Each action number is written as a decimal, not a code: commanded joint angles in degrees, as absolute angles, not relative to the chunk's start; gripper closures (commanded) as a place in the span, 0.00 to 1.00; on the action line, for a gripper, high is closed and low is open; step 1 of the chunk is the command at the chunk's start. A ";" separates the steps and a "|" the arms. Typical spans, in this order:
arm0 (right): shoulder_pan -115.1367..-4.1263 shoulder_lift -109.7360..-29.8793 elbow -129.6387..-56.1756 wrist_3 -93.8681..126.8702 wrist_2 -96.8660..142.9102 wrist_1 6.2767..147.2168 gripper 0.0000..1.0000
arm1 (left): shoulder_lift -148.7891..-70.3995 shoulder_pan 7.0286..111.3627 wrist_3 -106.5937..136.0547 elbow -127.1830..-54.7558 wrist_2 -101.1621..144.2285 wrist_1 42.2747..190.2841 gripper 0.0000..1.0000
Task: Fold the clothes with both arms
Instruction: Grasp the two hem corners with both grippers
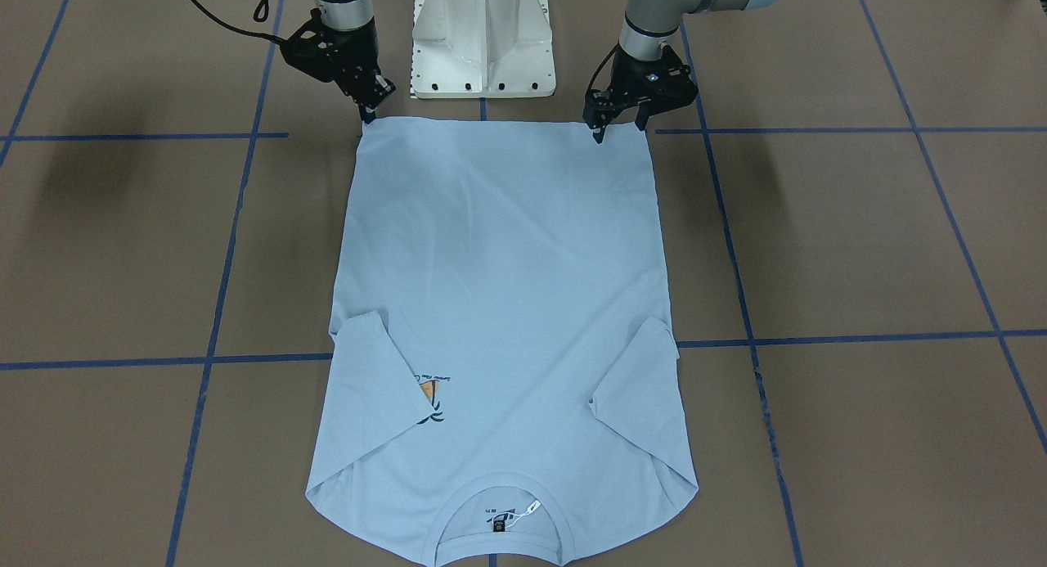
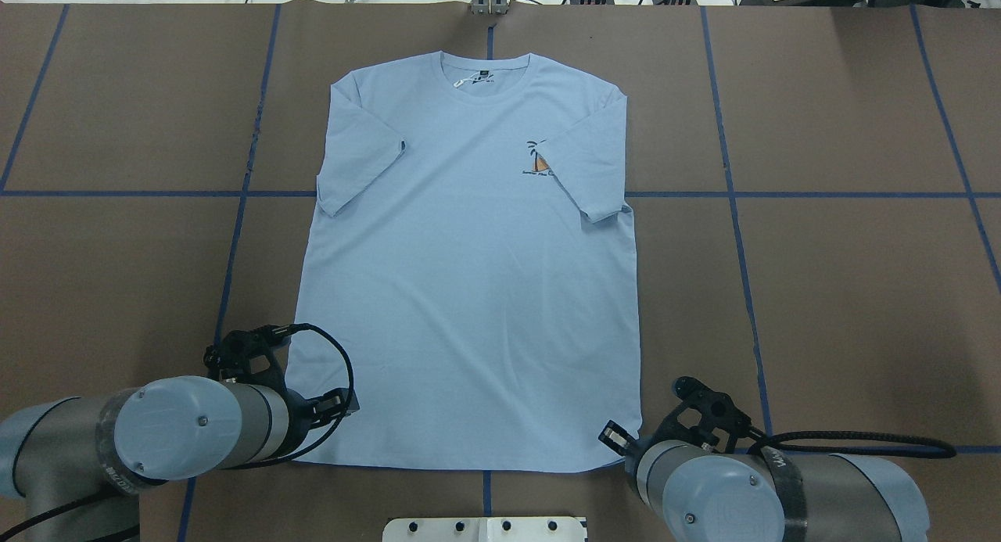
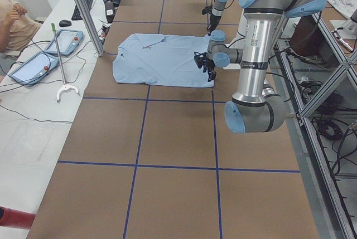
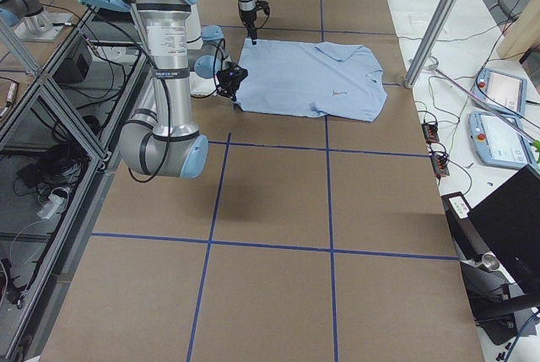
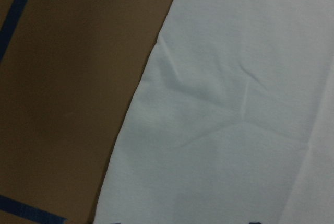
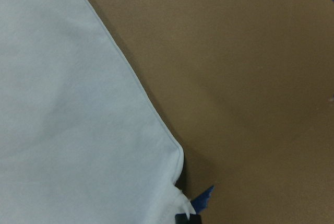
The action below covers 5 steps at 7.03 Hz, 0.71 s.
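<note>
Light blue T-shirt [image 2: 469,292] with orange-and-navy palm print [image 2: 536,161] on brown blue-taped table [image 2: 860,292].

Light blue T-shirt [image 1: 503,305] flat on brown table [image 1: 859,240], both sleeves folded in over its body, palm print [image 1: 433,395] half under one sleeve, white pedestal base [image 1: 483,39] just beyond its hem, right gripper [image 1: 368,113] tip at one hem corner, jaw gap unclear, left gripper [image 1: 619,131] fingers spread at the other corner.
</note>
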<state>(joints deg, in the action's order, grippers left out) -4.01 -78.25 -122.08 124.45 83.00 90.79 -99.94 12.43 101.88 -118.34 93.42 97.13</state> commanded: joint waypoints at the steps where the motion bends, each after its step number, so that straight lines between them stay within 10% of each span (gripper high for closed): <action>1: -3.96 -78.22 -121.91 124.45 82.97 90.79 1.00 | -98.88 11.95 101.95 -117.60 93.43 96.42 0.28; 5: -3.96 -78.13 -121.99 124.54 82.88 90.79 1.00 | -98.09 11.17 101.95 -118.21 94.04 96.33 0.36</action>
<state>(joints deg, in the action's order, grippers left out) -3.96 -78.17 -121.97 124.53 82.89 90.79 -98.28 11.68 101.89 -118.06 93.93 96.35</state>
